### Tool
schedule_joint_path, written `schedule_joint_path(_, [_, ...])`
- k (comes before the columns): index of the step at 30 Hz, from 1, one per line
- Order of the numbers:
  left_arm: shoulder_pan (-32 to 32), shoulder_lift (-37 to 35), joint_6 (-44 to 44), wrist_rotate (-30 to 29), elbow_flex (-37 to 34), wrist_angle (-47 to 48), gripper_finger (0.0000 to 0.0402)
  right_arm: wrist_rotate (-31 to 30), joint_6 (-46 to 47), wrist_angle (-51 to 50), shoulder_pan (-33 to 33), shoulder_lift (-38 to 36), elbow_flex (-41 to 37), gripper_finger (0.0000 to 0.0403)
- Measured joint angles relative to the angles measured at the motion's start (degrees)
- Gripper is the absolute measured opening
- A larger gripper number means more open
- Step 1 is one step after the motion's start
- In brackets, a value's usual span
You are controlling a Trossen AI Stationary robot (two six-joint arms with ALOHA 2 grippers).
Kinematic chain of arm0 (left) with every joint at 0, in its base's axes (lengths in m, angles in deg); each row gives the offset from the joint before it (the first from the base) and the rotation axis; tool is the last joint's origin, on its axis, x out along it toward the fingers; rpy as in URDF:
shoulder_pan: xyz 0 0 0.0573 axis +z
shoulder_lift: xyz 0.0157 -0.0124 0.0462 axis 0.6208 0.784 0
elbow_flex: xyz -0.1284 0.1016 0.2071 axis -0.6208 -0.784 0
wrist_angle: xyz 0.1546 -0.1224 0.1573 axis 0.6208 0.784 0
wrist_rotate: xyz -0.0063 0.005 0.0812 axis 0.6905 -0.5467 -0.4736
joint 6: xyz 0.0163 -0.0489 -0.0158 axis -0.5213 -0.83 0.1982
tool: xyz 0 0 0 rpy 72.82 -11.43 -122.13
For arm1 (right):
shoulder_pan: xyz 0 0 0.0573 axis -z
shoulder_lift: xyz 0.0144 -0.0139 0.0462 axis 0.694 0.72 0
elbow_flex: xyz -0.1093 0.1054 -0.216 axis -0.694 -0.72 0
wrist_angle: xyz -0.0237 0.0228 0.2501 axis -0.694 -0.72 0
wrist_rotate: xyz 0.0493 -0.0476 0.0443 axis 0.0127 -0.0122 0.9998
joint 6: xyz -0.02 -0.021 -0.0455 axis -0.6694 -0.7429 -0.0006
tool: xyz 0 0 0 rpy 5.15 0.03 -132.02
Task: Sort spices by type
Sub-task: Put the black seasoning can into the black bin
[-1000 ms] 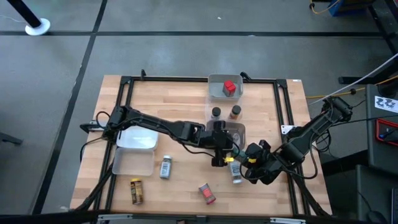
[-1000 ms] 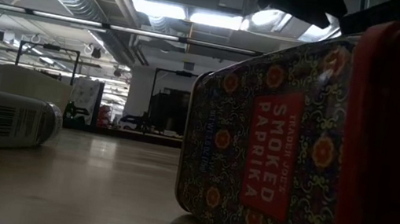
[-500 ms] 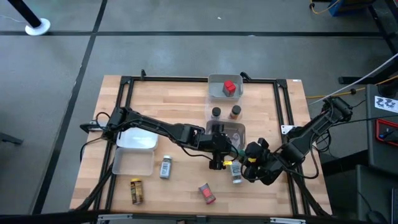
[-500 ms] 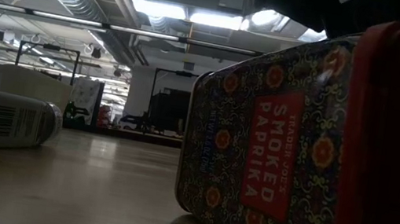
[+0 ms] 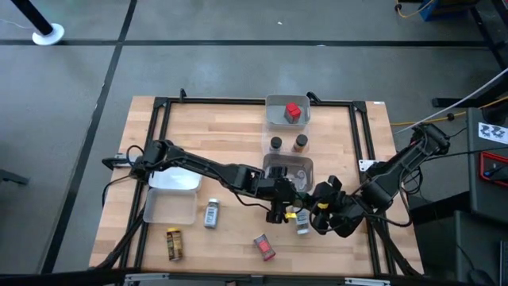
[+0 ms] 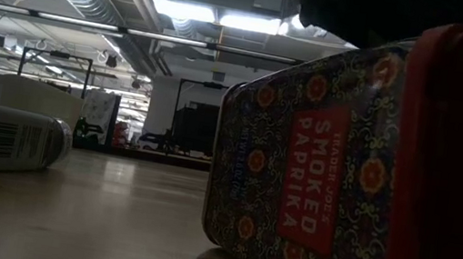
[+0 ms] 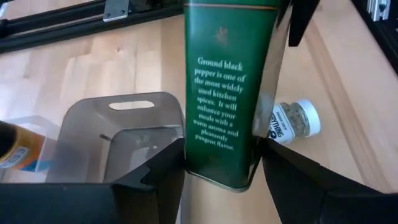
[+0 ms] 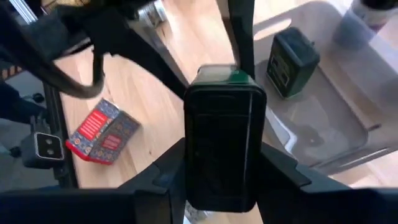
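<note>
Your green pepper tin (image 7: 225,93) hangs above the wood just beside the clear tray (image 5: 289,167) (a second green tin (image 8: 291,55) lies inside). The left gripper (image 7: 221,180) and right gripper (image 8: 222,180) both pinch it, fingers meeting mid-table.

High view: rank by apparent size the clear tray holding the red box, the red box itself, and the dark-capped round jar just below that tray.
1. Clear tray, at the table's far edge.
2. Red box, inside that tray.
3. Dark-capped round jar, beside the orange-brown jar; those two look alike in size.
</note>
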Motion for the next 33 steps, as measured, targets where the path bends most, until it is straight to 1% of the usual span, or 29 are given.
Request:
schedule_joint_path(5, [-0.28,0.19,0.11,0.06,0.00,0.07,0.0189,-1.71,-1.92,0.44,0.11,-0.06,1.12,0.0142])
schedule_joint_path(7, [-0.28,-0.32,0.31,-1.37,-0.02,0.58,0.0189,-1.96,-2.00,0.07,0.12,-0.07,1.12,0.0142])
schedule_joint_path(11, [-0.26,-2.14,3.54,-3.95,-0.07,2.27,0.0189,-2.32,-2.02,-2.33,0.20,-0.09,1.14,0.0142])
schedule_joint_path(14, [-0.21,-3.49,4.70,-4.98,-0.04,4.38,0.0189,-2.07,-2.01,-4.18,1.52,-0.09,1.07,0.0142])
schedule_joint_path(18, [0.06,-5.58,4.19,-6.03,-0.04,8.37,0.0189,-1.42,-3.06,-7.88,4.56,-0.09,1.07,0.0142])
schedule_joint_path(21, [0.15,-7.33,2.74,-6.40,-0.02,11.41,0.0189,-1.18,-7.15,-9.33,7.79,-0.09,1.05,0.0142])
schedule_joint_path(25, [0.07,-8.31,0.79,-6.40,-0.02,15.21,0.0189,0.36,-15.51,-9.33,12.69,-0.09,1.05,0.0142])
schedule_joint_path(29, [0.04,-8.88,-0.80,-6.26,-0.02,17.86,0.0189,4.77,-23.29,-9.01,18.13,0.15,1.05,0.0142])
schedule_joint_path(33, [0.04,-8.92,-2.56,-6.21,0.02,19.21,0.0189,9.33,-29.10,-8.05,23.39,0.89,0.39,0.0142])
